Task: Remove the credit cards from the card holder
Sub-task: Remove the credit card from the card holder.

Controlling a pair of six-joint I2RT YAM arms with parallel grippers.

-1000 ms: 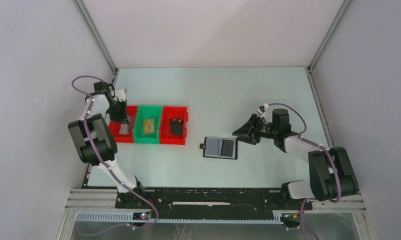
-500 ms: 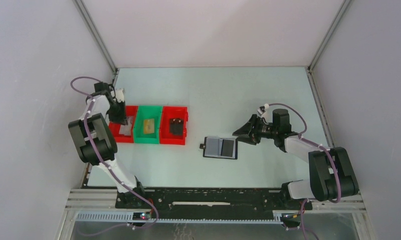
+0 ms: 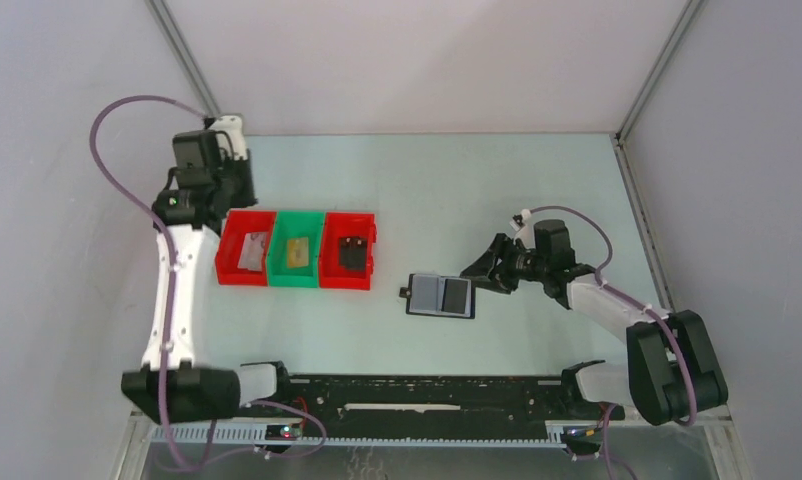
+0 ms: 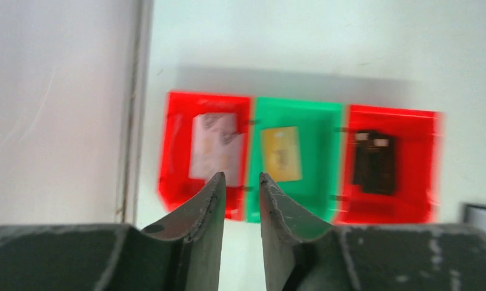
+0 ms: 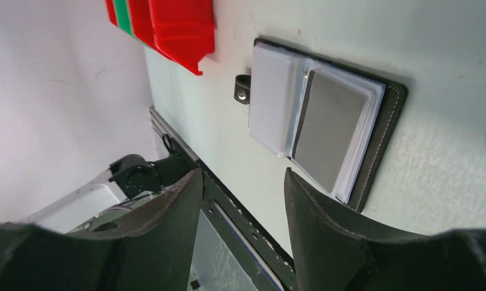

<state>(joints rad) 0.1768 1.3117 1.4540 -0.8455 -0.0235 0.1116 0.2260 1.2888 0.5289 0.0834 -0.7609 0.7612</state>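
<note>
Operator: Card holder (image 5: pixel 388 130) first. Where does it lie?

Observer: Spread open and flat on the tabletop (image 3: pixel 537 190), between the two arms and nearer the right arm (image 3: pixel 597 300). The right jaws stand wide apart and empty, just beside its right edge, not touching it.

Operator: Cards?

Observer: One grey credit card (image 5: pixel 328 130) sits in the right panel. The left panel shows a pale stack (image 5: pixel 276 100), cards or sleeves, I cannot tell which.

Operator: Handling?

Observer: Light, thin, stiff and slick, I judge, and lying nearly flush. There is little edge to pinch, so take it by whichever end stands free and slide it along its pocket. The holder looks light too and may drag along unless pinned.

Operator: Farther out?

Observer: Three trays in a row: a red tray (image 4: pixel 180 151) with two overlapping pale cards (image 4: pixel 215 148), a green tray (image 4: pixel 316 151) with a yellow card (image 4: pixel 281 153), and a second red tray (image 4: pixel 416 157) with overlapping black cards (image 4: pixel 374 160). The left arm (image 3: pixel 192 190) hangs above their far left end. The left jaws are narrowly parted, with nothing between them.

Operator: Surface, room?

Observer: The tabletop is smooth, pale and probably slippery. Plain grey-white walls (image 3: pixel 417 60) close it in on three sides.
</note>
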